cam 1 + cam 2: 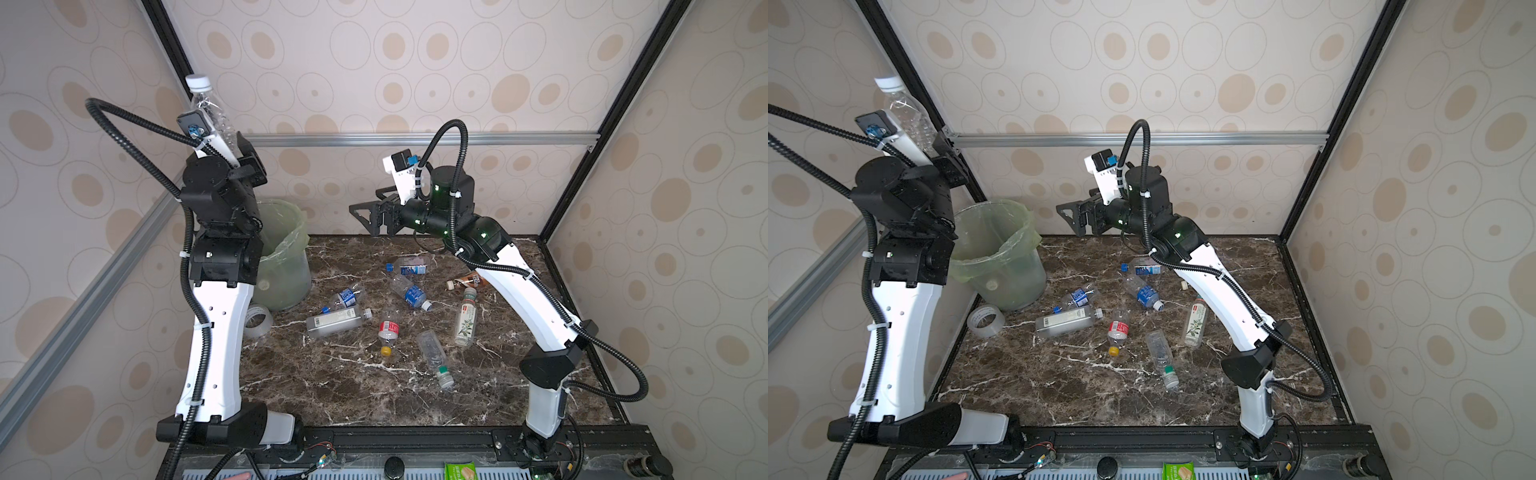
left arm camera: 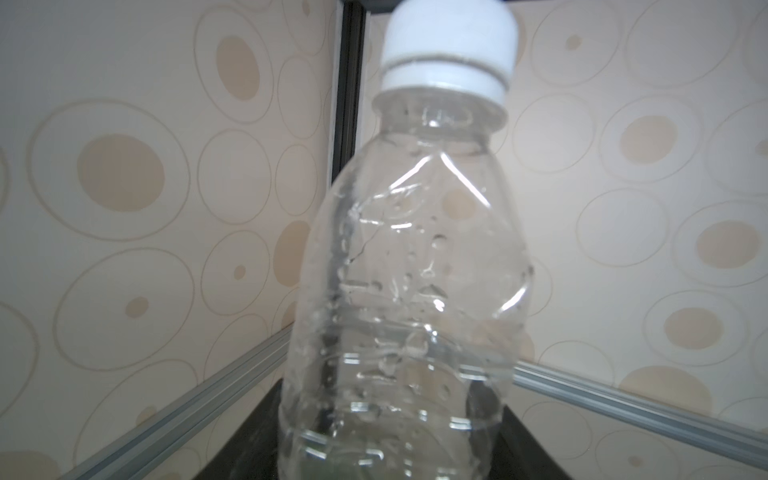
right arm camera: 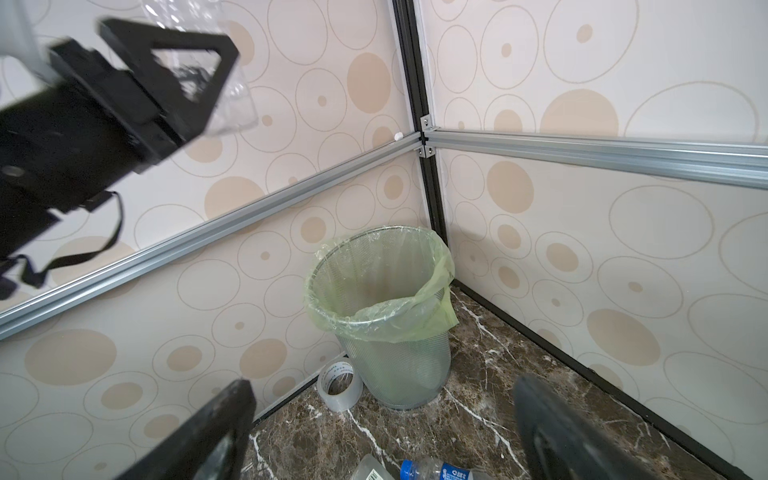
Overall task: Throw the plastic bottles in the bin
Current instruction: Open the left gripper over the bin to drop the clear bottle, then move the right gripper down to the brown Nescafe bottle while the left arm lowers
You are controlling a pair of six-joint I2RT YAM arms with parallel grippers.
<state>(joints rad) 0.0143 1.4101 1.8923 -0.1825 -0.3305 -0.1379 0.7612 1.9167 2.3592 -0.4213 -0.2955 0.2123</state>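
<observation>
- My left gripper (image 1: pixel 237 148) pinches a clear white-capped bottle (image 1: pixel 210 112), cap up, in the upper left of both top views. In the left wrist view it fills the centre of the frame, its body dented.
- The bin (image 1: pixel 296 232) sits centre left, lower than that gripper. The bottle is not dropped, and I can't tell whether it is over the opening.
- In the right wrist view I see no bottle inside the liner. The bottom is hidden, so I count none as done.
- My right gripper (image 1: pixel 372 205) is spread wide and empty, upper centre of frame, pointing toward the bin.
- Eight lie on the marble table (image 1: pixel 332 395), centre of frame: blue-capped bottle (image 1: pixel 409 266), blue-label bottle (image 1: pixel 409 293), brown-label bottle (image 1: pixel 471 280), tall white-label bottle (image 1: pixel 465 322), small blue-label bottle (image 1: pixel 345 297), square clear bottle (image 1: pixel 334 324), red-label bottle (image 1: pixel 389 330), green-capped bottle (image 1: pixel 432 353).
- The tape roll (image 1: pixel 257 320) beside the bin's base is not mine to bin.
- My read: early in the task, with one in hand and eight to go.
</observation>
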